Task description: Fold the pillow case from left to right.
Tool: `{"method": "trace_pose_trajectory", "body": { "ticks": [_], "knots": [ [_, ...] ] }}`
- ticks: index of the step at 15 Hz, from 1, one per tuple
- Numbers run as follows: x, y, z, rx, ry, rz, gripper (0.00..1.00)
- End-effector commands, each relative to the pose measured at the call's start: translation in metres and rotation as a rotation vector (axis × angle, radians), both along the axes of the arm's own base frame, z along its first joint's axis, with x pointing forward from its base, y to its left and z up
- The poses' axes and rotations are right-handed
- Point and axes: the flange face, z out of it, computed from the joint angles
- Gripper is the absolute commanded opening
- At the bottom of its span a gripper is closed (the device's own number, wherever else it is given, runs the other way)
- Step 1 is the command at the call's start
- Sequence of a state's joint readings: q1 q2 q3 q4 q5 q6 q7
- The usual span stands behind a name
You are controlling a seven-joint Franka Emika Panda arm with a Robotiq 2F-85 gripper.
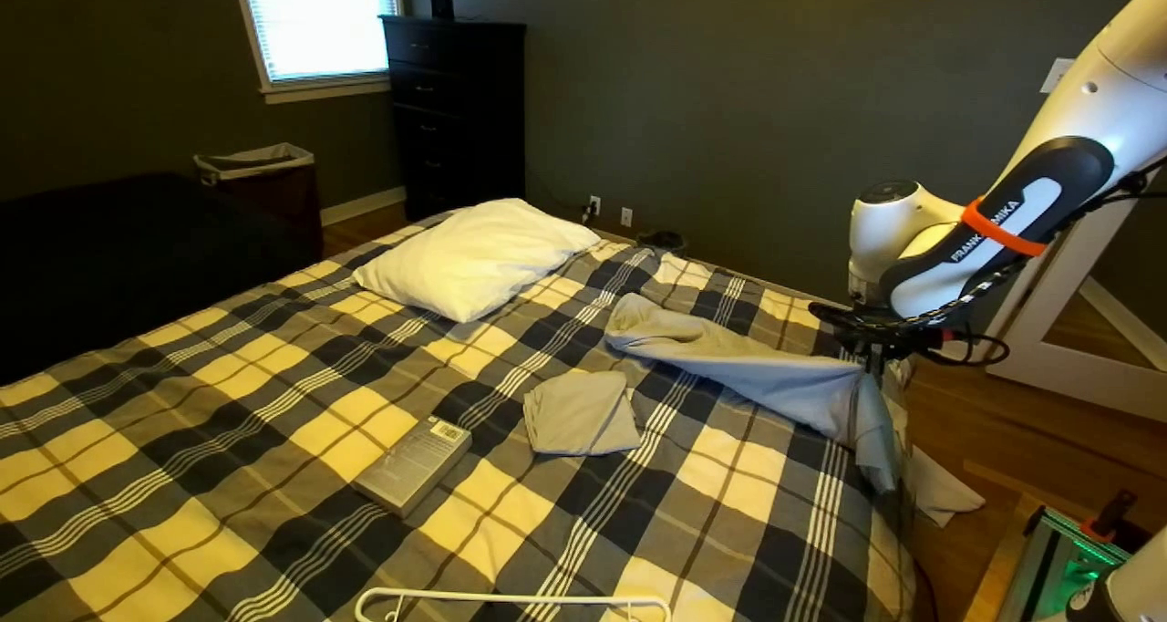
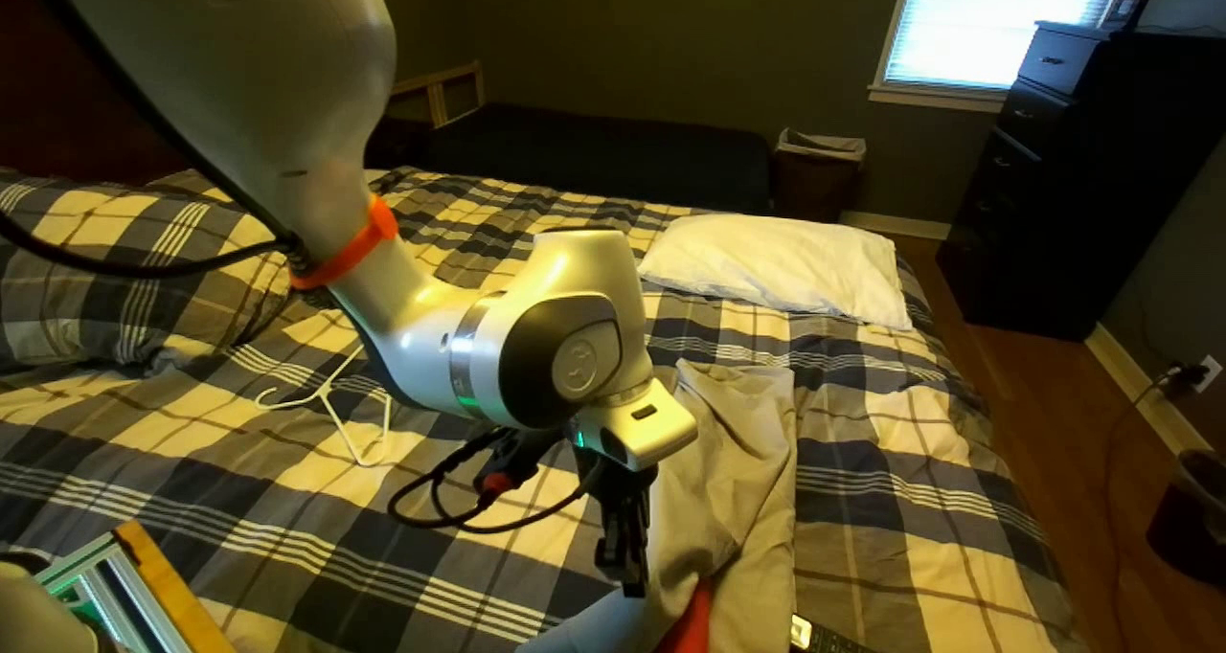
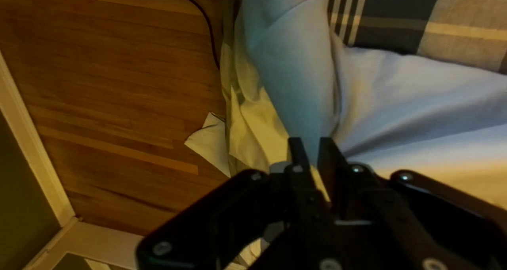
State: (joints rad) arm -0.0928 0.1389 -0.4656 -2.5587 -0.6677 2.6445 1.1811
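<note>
"So, where's the pillow case (image 1: 738,367)?"

"Lying long and rumpled on the plaid bedspread (image 1: 264,522). In an exterior view its ten o'clock end comes near the plump white pillow (image 1: 474,257), and its four o'clock end reaches the bedspread's edge."

"And the gripper (image 3: 311,148)?"

"At that four o'clock end. In the wrist view it sits at six o'clock, its jaws a narrow slit apart, with the pillow case's pale fabric showing through the gap. Whether either side touches it, I can't tell."

"How does the pillow case lie from there?"

"One fold runs up to twelve o'clock, and the rest spreads creased between two and three. Between nine and ten there's wooden floor (image 3: 119,84)."

"Anything near it?"

"A smaller folded grey cloth (image 1: 583,414), between eight and nine o'clock of the pillow case in an exterior view. From that cloth, a box (image 1: 415,462) lies between eight and nine too, and a white hanger (image 1: 511,596) between six and seven, cut off by the frame."

"And that red patch (image 2: 694,624)?"

"In an exterior view it shows among the pillow case's folds, towards six o'clock. I can't tell what it is. A remote control (image 2: 824,637) lies just beside the pillow case at five."
</note>
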Motion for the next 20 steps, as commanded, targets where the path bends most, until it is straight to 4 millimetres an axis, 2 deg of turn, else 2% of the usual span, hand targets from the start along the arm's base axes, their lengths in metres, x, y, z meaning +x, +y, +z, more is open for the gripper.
{"method": "trace_pose_trajectory", "body": {
  "ticks": [1,3,5,8,10,14,15,16,17,19,20],
  "knots": [
    [-0.003,0.001,-0.004,-0.025,0.026,-0.116,0.49],
    [-0.003,0.009,-0.01,-0.006,0.071,-0.113,0.64],
    [0.001,0.022,-0.027,0.031,0.142,-0.113,0.78],
    [-0.008,0.03,-0.037,0.065,0.213,-0.159,1.0],
    [-0.023,0.02,-0.036,0.103,0.22,-0.187,1.0],
    [-0.054,-0.022,-0.02,0.115,0.156,-0.243,1.0],
    [-0.057,-0.034,-0.016,0.142,0.102,-0.227,1.0],
    [-0.055,-0.035,-0.02,0.171,0.073,-0.212,0.99],
    [-0.046,-0.032,-0.023,0.123,0.134,-0.229,0.99],
    [-0.051,-0.043,-0.02,0.147,0.098,-0.219,1.0],
    [-0.044,-0.036,-0.026,0.144,0.103,-0.215,1.0]
  ]
}}
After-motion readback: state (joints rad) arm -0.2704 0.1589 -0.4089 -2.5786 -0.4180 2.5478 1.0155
